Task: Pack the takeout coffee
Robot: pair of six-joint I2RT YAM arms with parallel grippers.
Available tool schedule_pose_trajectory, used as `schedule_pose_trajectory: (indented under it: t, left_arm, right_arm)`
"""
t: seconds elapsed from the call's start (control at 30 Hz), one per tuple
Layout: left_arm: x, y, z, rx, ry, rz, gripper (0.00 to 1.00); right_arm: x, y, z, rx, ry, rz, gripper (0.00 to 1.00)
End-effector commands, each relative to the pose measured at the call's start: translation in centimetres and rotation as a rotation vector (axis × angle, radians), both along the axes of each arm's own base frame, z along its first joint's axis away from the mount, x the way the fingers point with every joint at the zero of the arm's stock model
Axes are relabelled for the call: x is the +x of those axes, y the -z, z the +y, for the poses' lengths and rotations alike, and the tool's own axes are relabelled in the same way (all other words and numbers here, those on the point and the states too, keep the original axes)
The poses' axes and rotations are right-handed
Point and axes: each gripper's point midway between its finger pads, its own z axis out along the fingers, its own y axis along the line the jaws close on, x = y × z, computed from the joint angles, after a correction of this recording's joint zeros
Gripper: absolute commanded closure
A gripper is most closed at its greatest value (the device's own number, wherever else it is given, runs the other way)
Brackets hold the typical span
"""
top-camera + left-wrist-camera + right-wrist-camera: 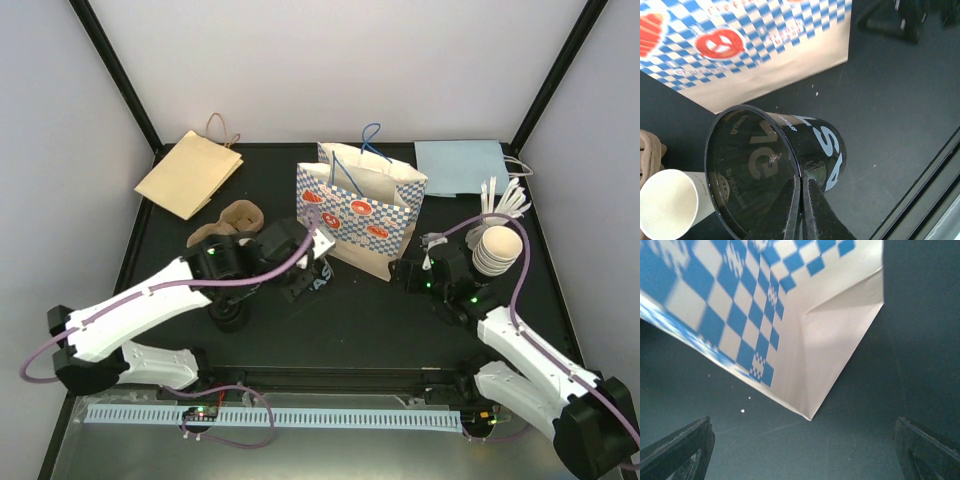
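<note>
A black cup [790, 155] with white lettering is tilted, its mouth toward the camera. My left gripper [802, 197] is shut on its rim, one finger inside and one outside. In the top view the cup [312, 281] is just in front of the left side of the blue-and-white checkered paper bag [360, 212], which stands open at the table's middle. My right gripper [408, 274] is open and empty, low by the bag's right front corner [810, 412]; its fingers [675, 452] are spread wide.
A white paper cup [667, 202] and a cardboard cup carrier [228, 222] are to the left of the black cup. A stack of white paper cups [497, 248] and white stirrers [507, 197] lie at right. A brown bag [190, 172] and a light-blue bag [462, 165] lie flat at the back.
</note>
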Motion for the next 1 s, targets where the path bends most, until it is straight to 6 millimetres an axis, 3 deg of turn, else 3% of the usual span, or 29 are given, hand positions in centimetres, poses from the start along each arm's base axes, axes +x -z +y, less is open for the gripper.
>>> schedule_pose_trajectory:
  t: [0.0,0.17,0.43,0.97]
  left_arm:
    - [0.3,1.9,-0.8,0.089,0.046,-0.053,0.98]
    - [-0.9,4.1,-3.0,0.086,0.143,-0.016,0.98]
    - [-0.5,8.9,-5.7,0.185,0.167,0.032,0.98]
    - [0.4,14.2,-8.2,0.314,0.180,0.108,0.98]
  right_arm:
    - [0.6,-3.2,-2.4,-0.046,0.122,-0.046,0.00]
    - [0.3,-5.1,-3.8,-0.074,0.178,-0.070,0.00]
    - [-0.1,-6.3,-6.5,-0.140,0.305,-0.063,0.00]
    - [-0.3,-6.3,-6.8,-0.138,0.330,-0.055,0.00]
